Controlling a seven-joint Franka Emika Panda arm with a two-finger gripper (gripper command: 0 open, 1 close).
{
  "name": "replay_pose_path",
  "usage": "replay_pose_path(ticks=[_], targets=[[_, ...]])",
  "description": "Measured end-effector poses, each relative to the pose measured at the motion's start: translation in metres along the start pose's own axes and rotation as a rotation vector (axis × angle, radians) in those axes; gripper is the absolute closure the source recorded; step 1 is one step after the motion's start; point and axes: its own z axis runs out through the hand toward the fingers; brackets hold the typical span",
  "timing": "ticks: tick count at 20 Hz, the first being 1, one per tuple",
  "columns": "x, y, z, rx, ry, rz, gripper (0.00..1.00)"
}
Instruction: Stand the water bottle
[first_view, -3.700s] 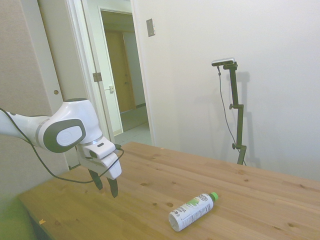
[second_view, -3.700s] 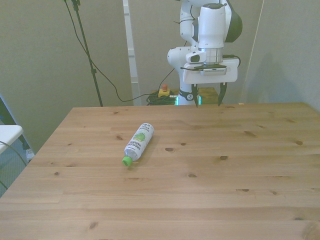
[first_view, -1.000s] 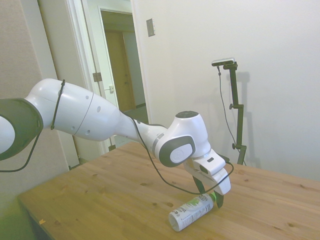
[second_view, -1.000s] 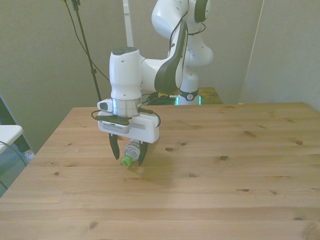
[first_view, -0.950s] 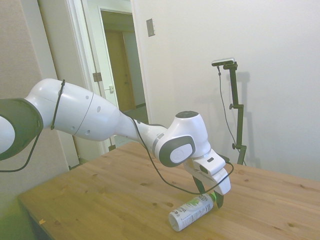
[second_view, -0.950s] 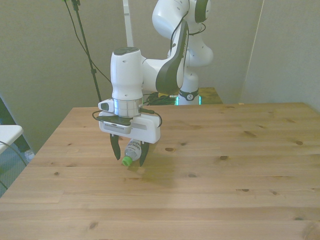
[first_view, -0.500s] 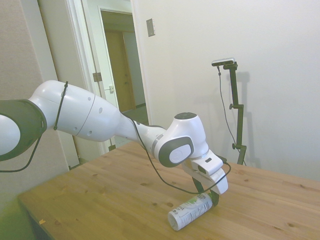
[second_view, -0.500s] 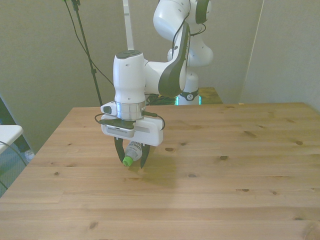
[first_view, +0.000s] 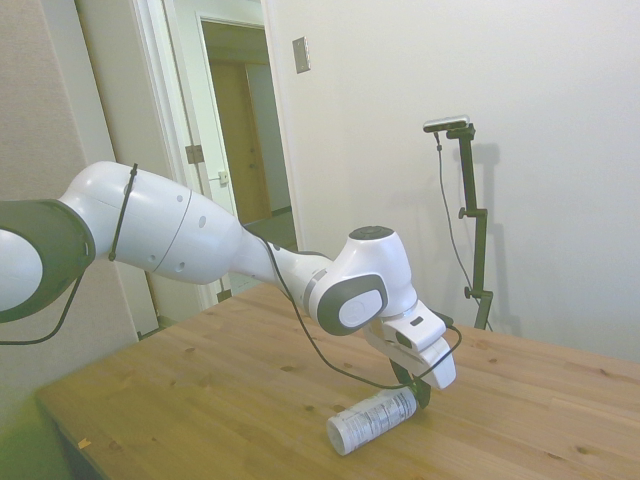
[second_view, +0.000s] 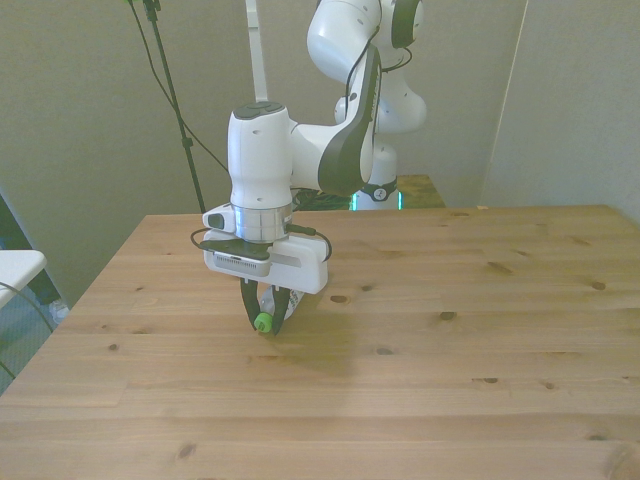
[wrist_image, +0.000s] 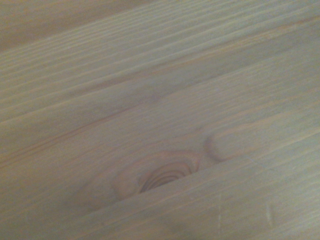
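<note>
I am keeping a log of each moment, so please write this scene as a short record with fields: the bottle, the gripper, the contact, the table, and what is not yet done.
bottle: the water bottle lies on its side, not upright; its green cap points toward the front camera
gripper: the gripper is shut on the bottle at the cap end
contact: fingers on both sides of the neck; base end free
table: wooden table; the wrist view shows only blurred wood grain with a knot
not yet done: standing the bottle
</note>
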Motion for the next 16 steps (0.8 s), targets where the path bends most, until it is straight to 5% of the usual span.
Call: replay_pose_path(ticks=[7, 16], targets=[[-0.007, -0.009, -0.012, 0.021, 0.001, -0.017, 1.00], [-0.039, -0.038, -0.096, 0.127, 0.017, -0.061, 1.00]])
